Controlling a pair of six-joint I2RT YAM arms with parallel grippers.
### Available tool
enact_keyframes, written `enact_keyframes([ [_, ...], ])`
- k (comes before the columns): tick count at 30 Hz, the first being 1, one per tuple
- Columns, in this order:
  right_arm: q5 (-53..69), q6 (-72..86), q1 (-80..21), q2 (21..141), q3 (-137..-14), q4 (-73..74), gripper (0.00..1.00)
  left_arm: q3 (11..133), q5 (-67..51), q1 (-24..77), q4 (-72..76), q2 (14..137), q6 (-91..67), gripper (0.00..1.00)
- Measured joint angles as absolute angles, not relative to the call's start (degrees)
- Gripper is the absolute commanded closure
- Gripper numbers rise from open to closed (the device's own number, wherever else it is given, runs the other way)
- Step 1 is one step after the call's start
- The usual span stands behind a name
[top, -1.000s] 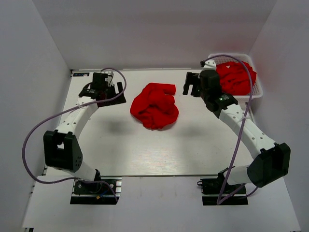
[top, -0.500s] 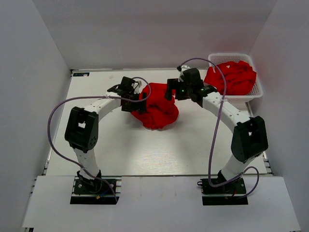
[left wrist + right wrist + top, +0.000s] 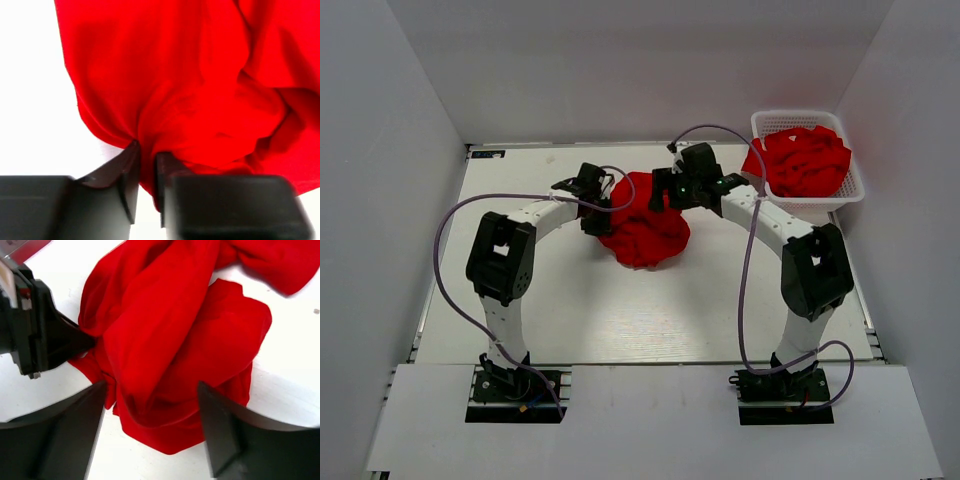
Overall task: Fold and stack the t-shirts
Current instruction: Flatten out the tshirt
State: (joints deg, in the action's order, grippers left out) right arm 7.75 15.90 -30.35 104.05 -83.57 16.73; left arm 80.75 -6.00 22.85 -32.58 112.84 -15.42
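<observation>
L gripper (image 3: 146,154) pinches crumpled t-shirt (image 3: 645,225) (R gripper (image 3: 151,390) spread above).

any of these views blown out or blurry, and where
Left wrist: the table is washed out to flat white, and the left gripper pinching the crumpled t-shirt looks soft. Right wrist: the right gripper is blurred up close, the t-shirt sharp. Top external: even light, faint shadows.
</observation>
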Motion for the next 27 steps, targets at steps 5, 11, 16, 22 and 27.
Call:
enact_keyframes([
  [5,8.0,15.8,-30.5,105.9,-84.0,17.2,1.0,80.8,-5.0,23.0,-32.9,112.8,-16.1,1.0],
  [11,2.5,16.6,-30.4,106.4,-85.2,18.4,1.0,80.0,-1.3,22.8,-33.3,110.0,-16.8,1.0],
  [16,-7.4,16.5,-30.0,104.1,-85.2,19.2,1.0,80.3,5.7,22.3,-34.2,102.5,-17.2,1.0],
  [22,-22.6,16.0,-27.9,94.8,-85.8,20.1,1.0,87.4,17.1,21.9,-36.0,97.0,-15.8,1.0],
  [27,-33.5,13.6,-25.1,86.1,-86.2,19.4,1.0,92.2,25.6,21.6,-36.9,93.4,-13.4,1.0],
])
